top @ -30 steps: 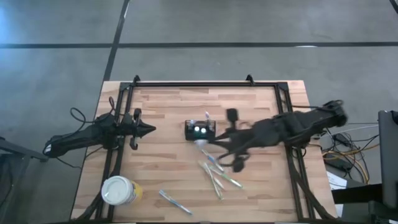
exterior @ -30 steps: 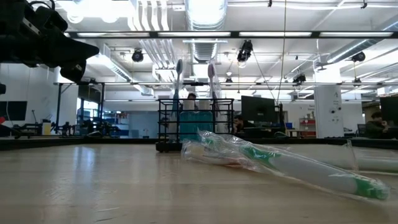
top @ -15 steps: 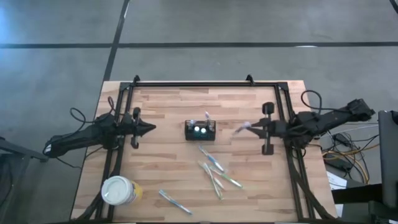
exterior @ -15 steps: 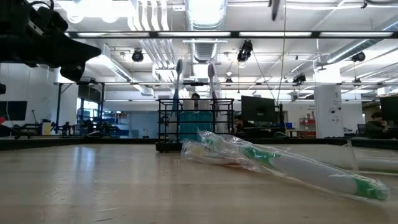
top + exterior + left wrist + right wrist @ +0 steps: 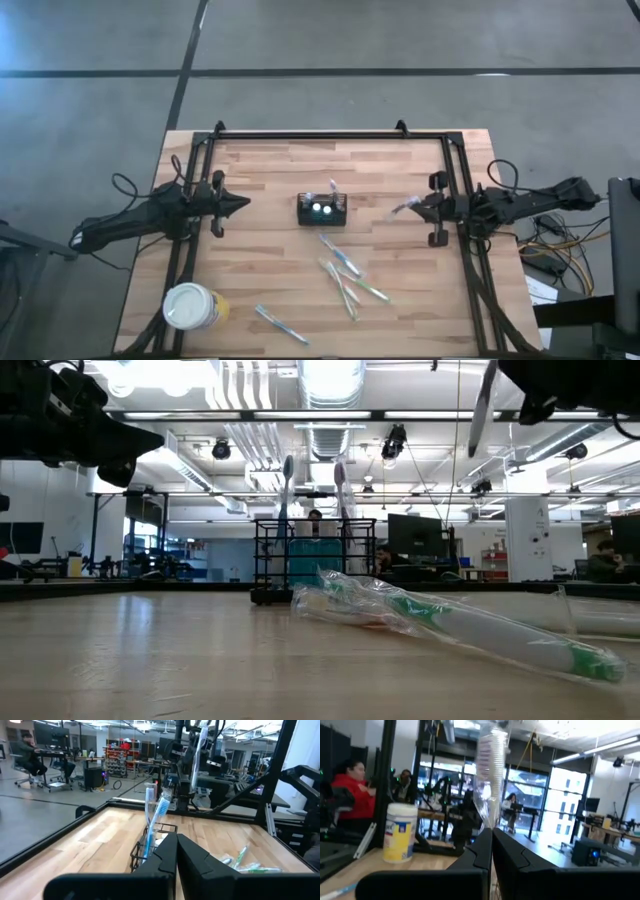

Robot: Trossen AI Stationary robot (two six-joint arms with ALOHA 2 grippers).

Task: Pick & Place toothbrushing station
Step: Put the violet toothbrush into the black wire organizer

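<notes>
The black wire-mesh caddy (image 5: 322, 209) stands on its base at the table's middle, with two blue-and-white toothbrushes upright in it (image 5: 152, 812); it also shows in the low view (image 5: 315, 560). My right gripper (image 5: 418, 207) is near the table's right edge, high above the table, shut on a clear-wrapped toothbrush (image 5: 401, 208). My left gripper (image 5: 238, 205) is shut and empty, left of the caddy and pointing at it (image 5: 176, 842). My right gripper pinches the wrapped toothbrush between its two fingers at one end of the clear wrapper (image 5: 488, 826). The fingers come about level from the table's right side. The brush stands steeply across the fingers, slightly tilted (image 5: 483, 405), lifted well clear of the table.
Several more wrapped toothbrushes (image 5: 346, 276) lie loose on the table nearer than the caddy, and one (image 5: 281, 325) lies near the front edge. A round white-and-yellow canister (image 5: 192, 307) stands at the near left corner. A black frame (image 5: 320, 135) rims the table.
My right gripper has come down from above the loose toothbrushes near the caddy and drawn back toward the table's right edge, carrying one wrapped toothbrush clear of the table. The caddy and the other brushes have stayed put.
</notes>
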